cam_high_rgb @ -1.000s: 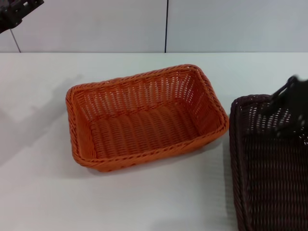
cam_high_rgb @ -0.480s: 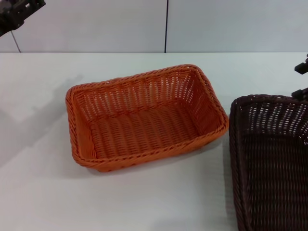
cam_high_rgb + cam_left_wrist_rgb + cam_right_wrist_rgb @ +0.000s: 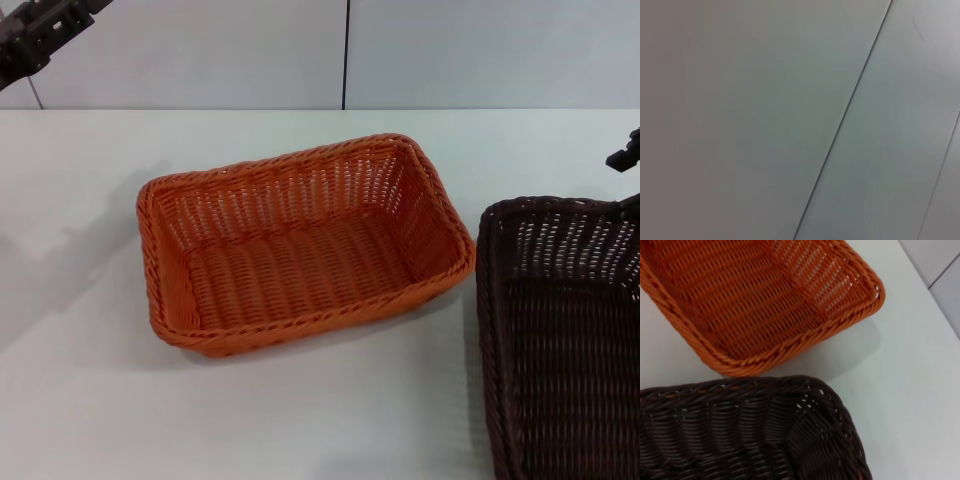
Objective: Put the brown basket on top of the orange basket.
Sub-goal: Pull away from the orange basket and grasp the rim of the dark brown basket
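Brown basket [image 3: 560, 340]: cut off beyond the orange basket [image 3: 300, 245] by the head view's right and lower edges; far wall partly seen. Right gripper [image 3: 627, 165]: only a dark sliver above that basket's rim, fingers indiscernible. Left gripper [image 3: 45, 30]: partial, cropped at upper corner.

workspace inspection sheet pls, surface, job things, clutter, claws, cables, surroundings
surface: white table, bare around the baskets
job's things: orange basket upright and empty mid-table; brown basket upright on the table to its right, apart from it, not stacked
clutter: nothing seen
claws: left claw raised at the far left by the wall; right claw only a sliver at the right edge, above the brown basket's far rim, holding nothing seen
cables: nothing seen
surroundings: pale panelled wall behind the table
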### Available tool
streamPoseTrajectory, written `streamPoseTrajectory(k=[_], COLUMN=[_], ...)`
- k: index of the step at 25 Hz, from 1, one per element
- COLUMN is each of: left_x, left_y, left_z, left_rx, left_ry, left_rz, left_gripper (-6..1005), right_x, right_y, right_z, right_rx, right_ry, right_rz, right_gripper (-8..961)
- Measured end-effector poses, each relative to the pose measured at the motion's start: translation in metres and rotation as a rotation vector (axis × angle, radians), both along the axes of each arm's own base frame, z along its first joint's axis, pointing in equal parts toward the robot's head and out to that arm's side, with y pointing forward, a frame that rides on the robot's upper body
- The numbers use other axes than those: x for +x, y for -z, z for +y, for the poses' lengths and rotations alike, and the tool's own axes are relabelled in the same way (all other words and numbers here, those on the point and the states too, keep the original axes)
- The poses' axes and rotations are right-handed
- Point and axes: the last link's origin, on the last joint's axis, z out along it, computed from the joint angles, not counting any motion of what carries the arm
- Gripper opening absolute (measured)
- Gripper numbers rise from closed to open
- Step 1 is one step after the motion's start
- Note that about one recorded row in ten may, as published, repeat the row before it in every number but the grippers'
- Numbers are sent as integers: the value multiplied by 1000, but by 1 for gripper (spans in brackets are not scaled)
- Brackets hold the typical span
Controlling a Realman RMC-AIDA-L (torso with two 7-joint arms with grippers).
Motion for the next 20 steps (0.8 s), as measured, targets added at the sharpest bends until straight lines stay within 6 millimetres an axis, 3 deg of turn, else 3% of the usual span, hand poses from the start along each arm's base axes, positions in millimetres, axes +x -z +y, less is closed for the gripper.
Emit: streamPoseTrajectory(k=[20], left_x=[1], left_y=[-2], left_z=[2], left_rx=[2], left_ry=[-1], left_rz=[-2], left_gripper=[847], right_x=[31], right_y=[27], right_z=[6], right_rx=[-26], right_ry=[34], right_rz=[8], right_gripper=[636])
